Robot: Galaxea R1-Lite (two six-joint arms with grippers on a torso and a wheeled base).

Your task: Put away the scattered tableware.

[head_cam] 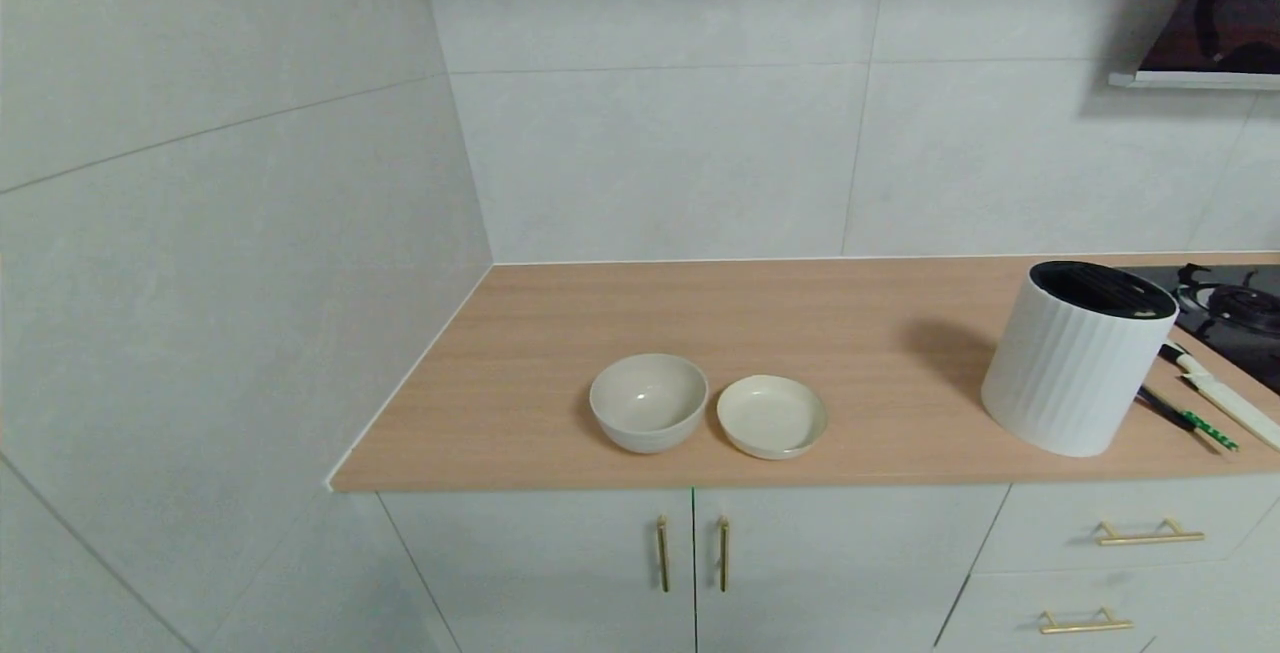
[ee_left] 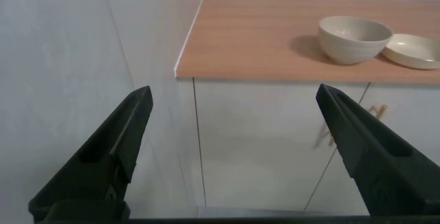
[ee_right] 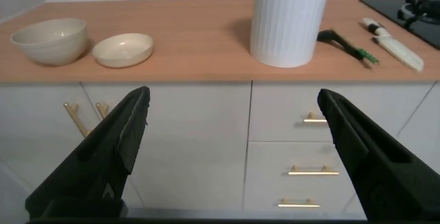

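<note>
A deep cream bowl [head_cam: 648,402] and a shallow cream dish [head_cam: 771,416] sit side by side near the front edge of the wooden countertop [head_cam: 800,333]. A white ribbed utensil holder [head_cam: 1077,358] with a black top stands to their right. Beside it lie black chopsticks with green ends [head_cam: 1187,419] and a white-handled knife [head_cam: 1222,394]. My left gripper [ee_left: 230,155] is open, held below and in front of the counter's left corner, with the bowl [ee_left: 355,38] farther off. My right gripper [ee_right: 234,155] is open in front of the cabinets, below the holder [ee_right: 289,19] and dish [ee_right: 123,49].
Tiled walls close off the left side and the back. A gas hob [head_cam: 1232,311] sits at the far right, under a range hood [head_cam: 1205,18]. Cabinet doors with gold handles [head_cam: 692,553] and drawers [head_cam: 1148,533] lie below the counter.
</note>
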